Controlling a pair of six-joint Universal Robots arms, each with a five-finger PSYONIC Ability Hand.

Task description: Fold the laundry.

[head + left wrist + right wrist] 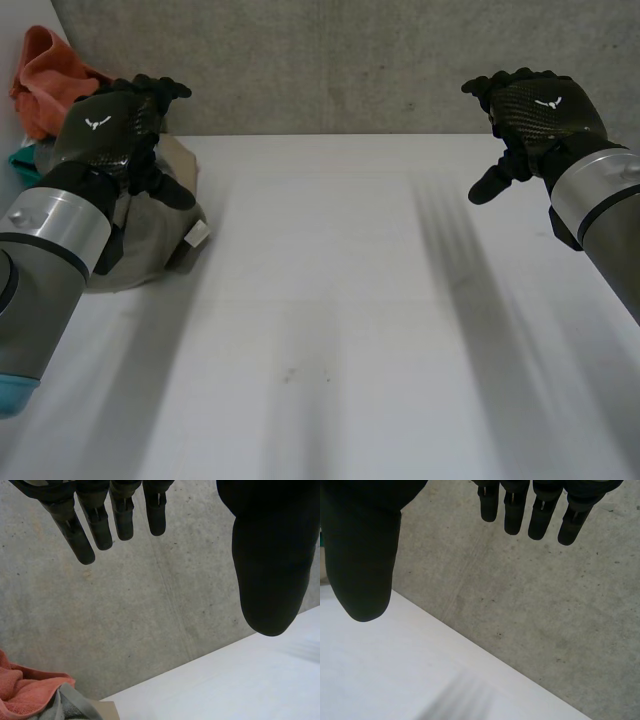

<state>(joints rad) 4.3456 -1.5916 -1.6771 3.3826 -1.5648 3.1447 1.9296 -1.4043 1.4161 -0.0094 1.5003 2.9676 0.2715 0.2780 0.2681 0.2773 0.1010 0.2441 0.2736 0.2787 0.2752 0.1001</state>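
The laundry sits in a heap at the far left corner of the white desk (330, 330). A beige garment (165, 225) lies in front with a small white tag (197, 234) at its edge. An orange cloth (42, 82) is behind it against the concrete wall (330, 60), and a scrap of teal cloth (22, 160) shows beside them. The left hand (112, 128) hovers above the beige garment, spread straight and holding nothing. The right hand (535, 108) hangs over the bare far right of the desk, well apart from the heap, likewise spread and empty. All three pieces look soft, light and limp, and will likely sag and bunch when lifted. The beige garment is nearest, so a pinch at its upper fold or at an edge near the tag seems the best hold, then a drag to the middle of the desk for spreading
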